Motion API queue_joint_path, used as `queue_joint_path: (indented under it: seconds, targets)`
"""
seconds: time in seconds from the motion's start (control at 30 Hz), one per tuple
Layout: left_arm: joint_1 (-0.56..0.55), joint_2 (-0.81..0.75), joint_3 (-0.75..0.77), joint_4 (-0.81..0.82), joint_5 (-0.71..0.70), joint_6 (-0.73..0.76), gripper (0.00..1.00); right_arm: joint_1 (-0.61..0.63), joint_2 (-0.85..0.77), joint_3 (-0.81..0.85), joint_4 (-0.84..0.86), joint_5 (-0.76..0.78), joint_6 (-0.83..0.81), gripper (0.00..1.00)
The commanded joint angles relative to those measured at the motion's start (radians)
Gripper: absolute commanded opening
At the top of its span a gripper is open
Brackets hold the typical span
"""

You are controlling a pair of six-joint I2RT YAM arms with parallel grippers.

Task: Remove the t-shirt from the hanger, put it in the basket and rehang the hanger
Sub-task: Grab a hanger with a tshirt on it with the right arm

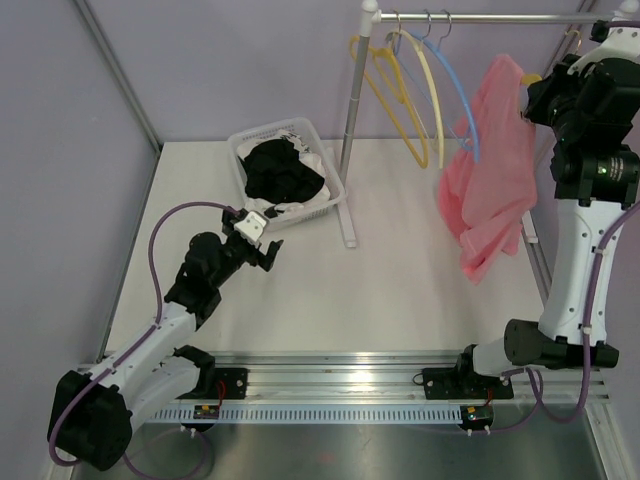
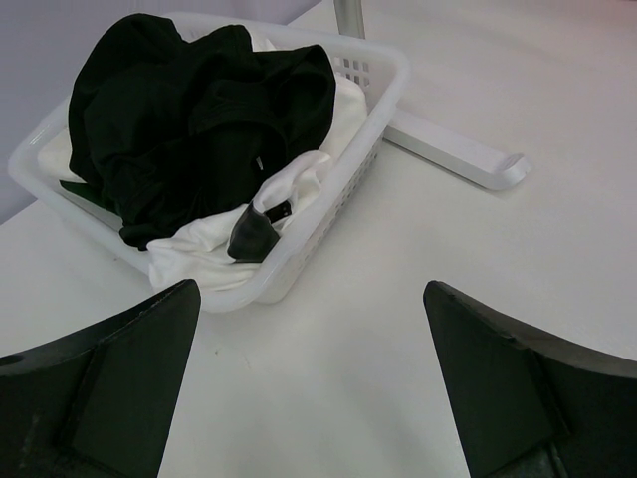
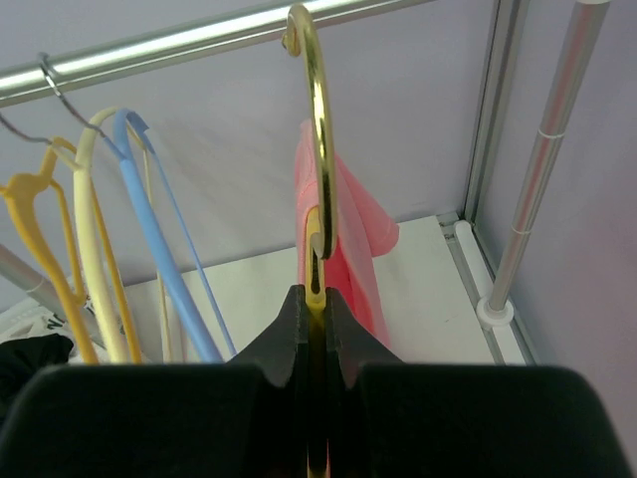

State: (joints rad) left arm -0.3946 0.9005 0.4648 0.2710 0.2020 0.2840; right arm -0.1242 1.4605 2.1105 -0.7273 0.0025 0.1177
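Observation:
A pink t-shirt [image 1: 490,170] hangs on a yellow hanger off the clothes rail [image 1: 480,17], near its right end. In the right wrist view the hanger's gold hook [image 3: 317,119] is off the rail, and the t-shirt [image 3: 356,261] drops behind it. My right gripper [image 3: 315,299] is shut on the hanger's yellow neck just below the hook; it shows in the top view [image 1: 535,95] beside the shirt's top. My left gripper [image 1: 262,240] is open and empty, low over the table in front of the basket, its fingers [image 2: 129,368] wide apart.
A white basket [image 1: 335,190] of black and white clothes stands at the back left; its rim [image 2: 383,100] is close ahead of my left gripper. Yellow, cream and blue empty hangers [image 1: 425,90] hang left of the shirt. The rack's pole [image 1: 355,110] and foot [image 2: 458,159] stand mid-table.

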Motion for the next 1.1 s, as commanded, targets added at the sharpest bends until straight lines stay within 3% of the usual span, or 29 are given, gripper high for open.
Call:
queue_joint_path:
  seconds: [0.0, 0.23, 0.47, 0.67, 0.8, 0.9, 1.07]
  targets:
    - [0.000, -0.035, 0.012, 0.057, -0.006, -0.002, 0.99, 0.009, -0.098, -0.053, -0.007, 0.011, 0.005, 0.00]
    - [-0.001, -0.058, 0.009, 0.051, -0.009, -0.003, 0.99, 0.008, -0.336, -0.309, -0.037, 0.002, 0.066, 0.00]
    - [0.000, -0.081, 0.003, 0.045, 0.001, -0.005, 0.99, 0.008, -0.498, -0.452, -0.124, 0.002, 0.077, 0.00]
    - [0.000, -0.083, 0.003, 0.040, 0.007, -0.005, 0.99, 0.008, -0.587, -0.633, -0.225, -0.113, 0.063, 0.00]
    - [0.000, -0.080, 0.005, 0.040, 0.013, -0.005, 0.99, 0.008, -0.664, -0.740, -0.190, -0.260, 0.062, 0.00]
    - [0.000, -0.081, 0.005, 0.039, 0.007, -0.005, 0.99, 0.008, -0.713, -0.774, -0.149, -0.384, 0.059, 0.00]
    - [0.000, -0.080, 0.005, 0.042, 0.002, -0.002, 0.99, 0.008, -0.724, -0.776, -0.130, -0.450, 0.057, 0.00]
